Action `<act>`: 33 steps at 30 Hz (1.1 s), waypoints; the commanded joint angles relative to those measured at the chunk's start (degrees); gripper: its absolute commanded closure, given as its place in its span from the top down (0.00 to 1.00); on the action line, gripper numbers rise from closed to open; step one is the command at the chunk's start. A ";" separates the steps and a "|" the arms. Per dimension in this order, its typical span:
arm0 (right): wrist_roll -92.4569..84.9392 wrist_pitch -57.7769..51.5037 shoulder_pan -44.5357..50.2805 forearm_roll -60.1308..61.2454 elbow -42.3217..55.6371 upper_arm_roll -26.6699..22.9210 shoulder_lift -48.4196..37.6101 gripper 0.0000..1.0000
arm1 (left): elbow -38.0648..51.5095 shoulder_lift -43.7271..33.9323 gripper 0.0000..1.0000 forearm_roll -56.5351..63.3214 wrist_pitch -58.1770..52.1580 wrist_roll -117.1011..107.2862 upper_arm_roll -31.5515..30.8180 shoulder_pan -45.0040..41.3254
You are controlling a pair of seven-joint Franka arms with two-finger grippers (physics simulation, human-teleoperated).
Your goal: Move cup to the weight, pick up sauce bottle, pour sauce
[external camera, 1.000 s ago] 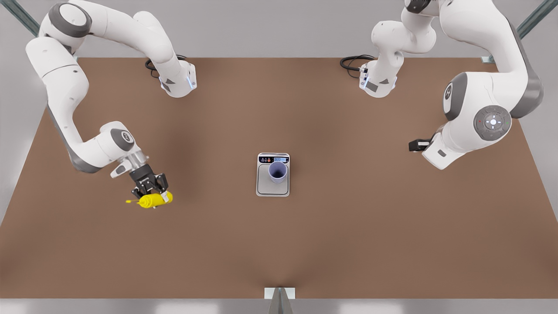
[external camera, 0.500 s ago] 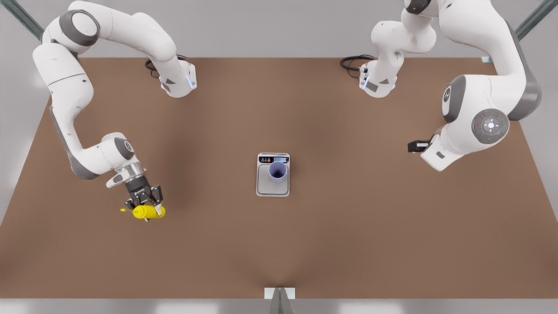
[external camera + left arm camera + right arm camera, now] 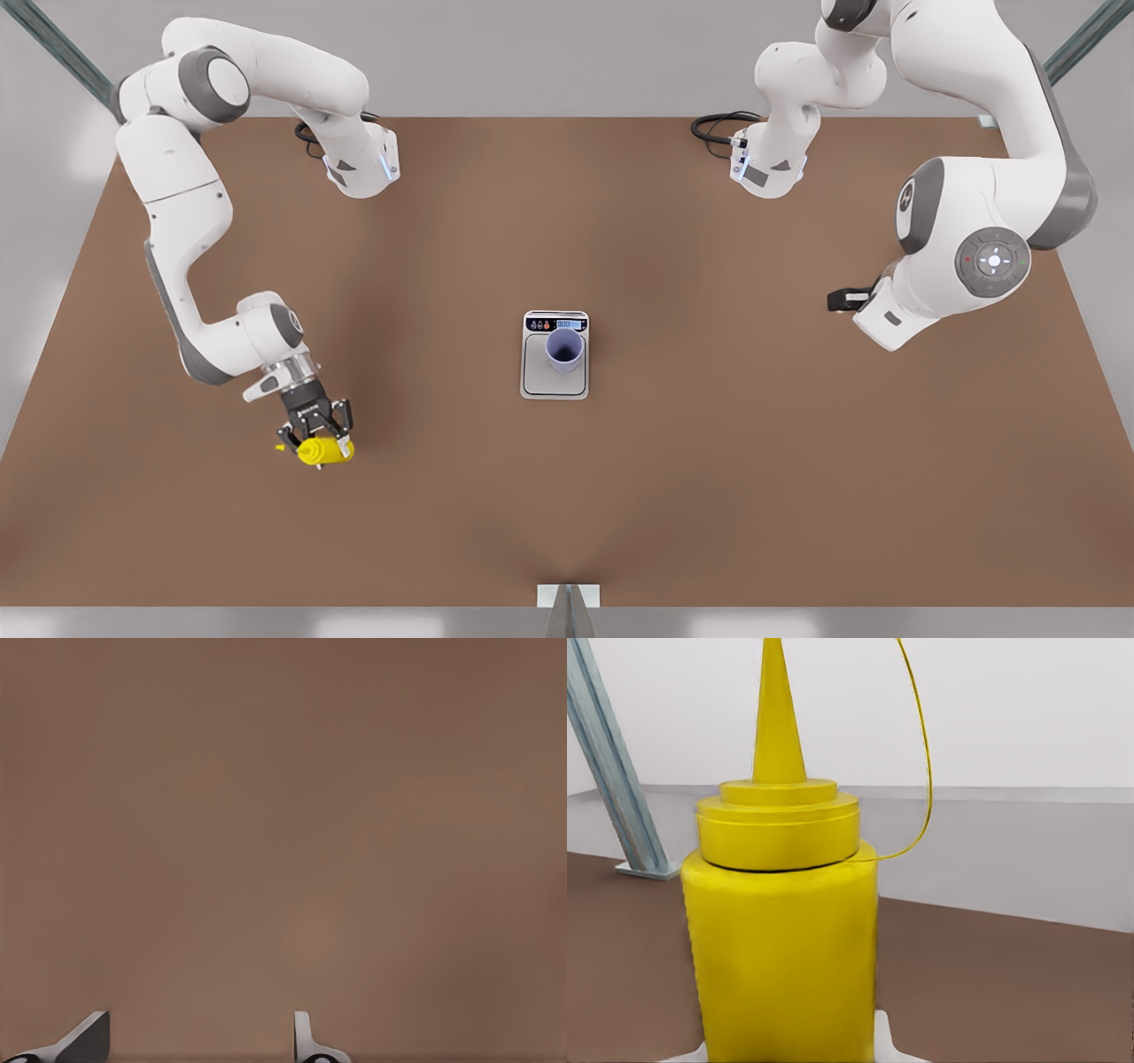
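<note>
Front view shows the lavender-blue tumbler cup (image 3: 564,349) already on the silver-grey scale (image 3: 555,381) at centre, the right gripper (image 3: 316,436) clamped on the yellow squeeze bottle (image 3: 322,452) lower left, held upright, while the left gripper (image 3: 199,1041), fingers apart, waits.

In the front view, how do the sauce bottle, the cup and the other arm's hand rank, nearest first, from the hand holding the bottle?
1. Sauce bottle: within the right hand.
2. Cup: centre, standing on the scale.
3. Left hand: far on the front view's right, waiting.
</note>
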 commanded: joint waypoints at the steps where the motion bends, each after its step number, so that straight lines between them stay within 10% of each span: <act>1: -160.34 -0.01 0.43 0.10 0.42 -0.32 0.09 0.61 | 0.00 0.01 1.00 -0.06 0.00 0.00 0.00 0.05; 15: -160.42 -3.35 8.87 1.51 1.74 -9.29 0.71 0.67 | -0.09 0.19 1.00 -0.06 0.00 0.00 0.09 -0.04; 17: -160.42 -3.26 8.87 1.68 1.74 -9.20 0.71 1.00 | -0.09 0.19 1.00 -0.06 0.00 0.00 0.09 -0.04; 33: -160.42 -2.73 7.38 2.04 -1.77 -9.29 -2.28 1.00 | -0.09 0.54 1.00 -0.06 0.00 0.00 0.36 0.05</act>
